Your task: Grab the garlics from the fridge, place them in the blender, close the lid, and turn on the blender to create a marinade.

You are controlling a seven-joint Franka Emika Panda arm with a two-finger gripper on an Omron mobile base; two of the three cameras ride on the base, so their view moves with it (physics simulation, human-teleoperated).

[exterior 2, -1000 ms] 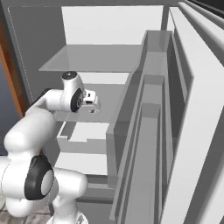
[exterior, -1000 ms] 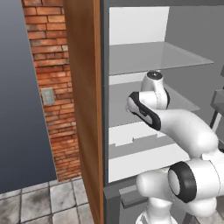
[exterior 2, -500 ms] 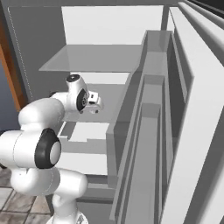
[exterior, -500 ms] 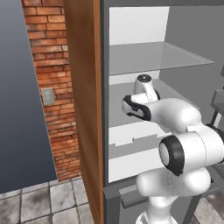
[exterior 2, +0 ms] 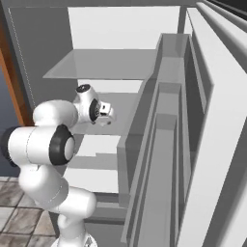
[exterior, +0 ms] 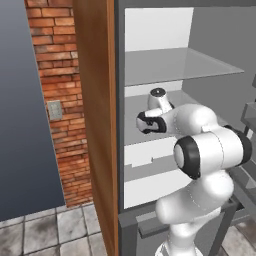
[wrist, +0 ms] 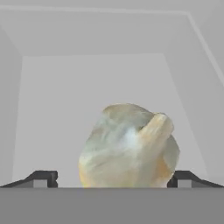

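Inside the grey fridge (exterior: 150,65), a lumpy cream-white garlic (wrist: 129,146) with a pointed tip is sitting on a smooth shelf (wrist: 87,100) between the gripper's (wrist: 111,178) wide-apart dark fingertips (wrist: 41,178).

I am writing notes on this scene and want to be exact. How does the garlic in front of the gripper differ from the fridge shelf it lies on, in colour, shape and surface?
The garlic is cream-white with yellowish tints; the fridge shelf is plain light grey. The garlic is a rounded bulb with a pointed tip; the shelf is flat and straight-edged. The garlic looks mottled, the shelf even. Both lie inside the fridge, ahead of the open gripper.
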